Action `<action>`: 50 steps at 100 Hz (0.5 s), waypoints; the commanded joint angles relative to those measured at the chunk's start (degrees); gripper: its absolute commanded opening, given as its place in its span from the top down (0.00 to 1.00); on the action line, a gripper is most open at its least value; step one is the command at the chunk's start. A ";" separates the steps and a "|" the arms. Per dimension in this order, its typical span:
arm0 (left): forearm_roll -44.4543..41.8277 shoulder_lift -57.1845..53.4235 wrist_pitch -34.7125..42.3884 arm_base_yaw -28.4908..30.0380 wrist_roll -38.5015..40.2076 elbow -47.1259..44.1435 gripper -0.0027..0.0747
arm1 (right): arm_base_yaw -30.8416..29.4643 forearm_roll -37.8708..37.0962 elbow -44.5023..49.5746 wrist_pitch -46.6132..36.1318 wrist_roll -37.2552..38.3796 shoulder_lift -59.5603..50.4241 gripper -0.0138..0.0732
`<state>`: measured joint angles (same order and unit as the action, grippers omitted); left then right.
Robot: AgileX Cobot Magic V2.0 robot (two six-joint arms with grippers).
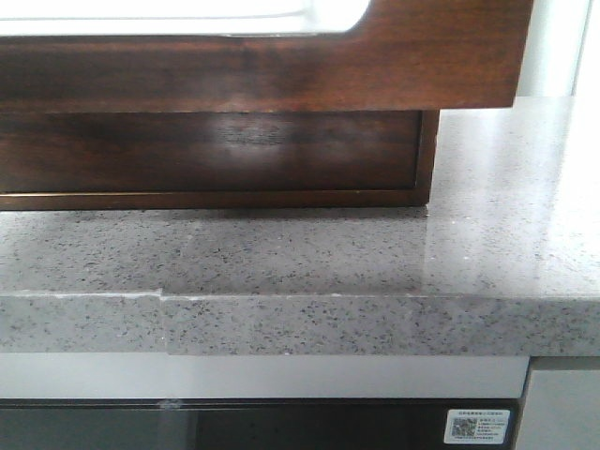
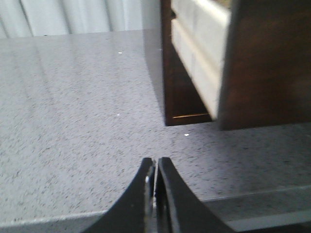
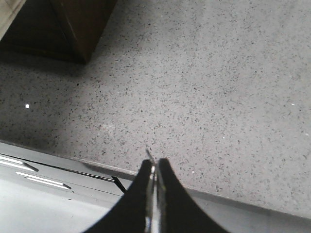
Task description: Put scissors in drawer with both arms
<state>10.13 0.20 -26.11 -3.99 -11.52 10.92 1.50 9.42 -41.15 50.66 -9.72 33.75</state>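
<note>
- Both grippers pinched closed, empty: left gripper [image 2: 155,167], right gripper [image 3: 154,167] over the speckled grey stone counter [image 1: 309,253].
- Glossy reddish-brown wooden drawer [image 1: 281,70] stands pulled out.
- Scissors nowhere visible; groping risks hitting the drawer front.

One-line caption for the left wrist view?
Left gripper shut above the speckled counter, the dark wooden drawer pulled out ahead.
</note>
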 commanded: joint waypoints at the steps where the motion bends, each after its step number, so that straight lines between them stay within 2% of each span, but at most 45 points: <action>1: -4.54 -0.57 9.61 -0.10 6.90 -2.40 0.99 | -0.28 0.52 -1.31 -3.55 -0.22 0.00 0.92; 8: -9.02 -1.97 11.79 -0.82 11.52 -5.23 0.99 | -0.28 0.52 -1.31 -3.55 -0.22 0.00 0.92; 27: -9.57 -2.26 24.72 -1.34 11.52 -12.99 0.99 | -0.28 0.52 -1.31 -3.44 -0.22 0.00 0.92; 32: -9.47 -2.26 23.49 -1.34 11.52 -12.48 0.99 | -0.28 0.52 -1.31 -3.55 -0.22 0.00 0.92; 50: -8.87 -2.26 29.08 -1.34 11.52 -12.76 0.99 | -0.28 0.52 -1.31 -3.55 -0.22 0.00 0.92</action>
<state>0.72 -0.22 -4.35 -4.86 -0.77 0.25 1.50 9.42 -41.15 50.66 -9.72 33.73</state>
